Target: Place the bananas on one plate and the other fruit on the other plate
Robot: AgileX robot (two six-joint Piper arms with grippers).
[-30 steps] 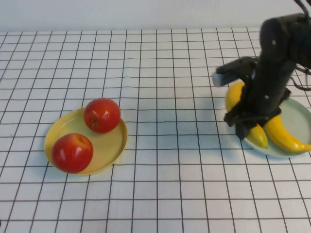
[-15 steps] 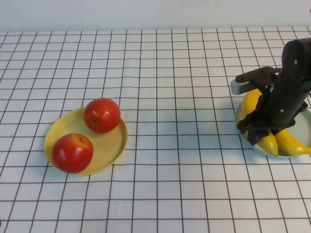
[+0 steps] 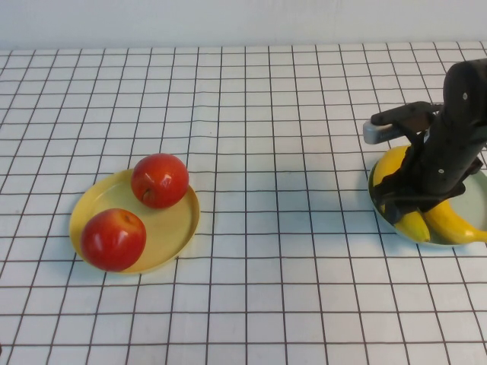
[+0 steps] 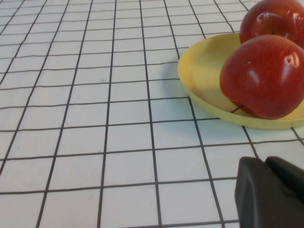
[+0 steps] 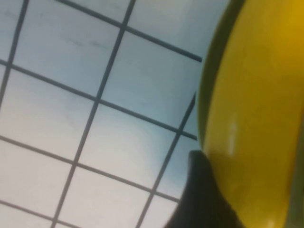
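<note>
My right hand [image 3: 415, 204] has come down low over the blue-green plate [image 3: 478, 182]; both bananas [image 3: 449, 220] lie there. I cannot tell its grip. Apples [image 3: 160, 180] sit on the yellow plate [image 3: 179, 228]. My left hand [image 4: 270, 194] waits near them, shut and empty. Sorting looks done.

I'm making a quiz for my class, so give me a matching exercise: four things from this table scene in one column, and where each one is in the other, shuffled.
1. apples
2. bananas
3. right gripper
4. left gripper

A. low over the table beside the yellow plate
B. on the blue-green plate
C. on the yellow plate
D. down over the bananas

Pairs: 1-C, 2-B, 3-D, 4-A
</note>
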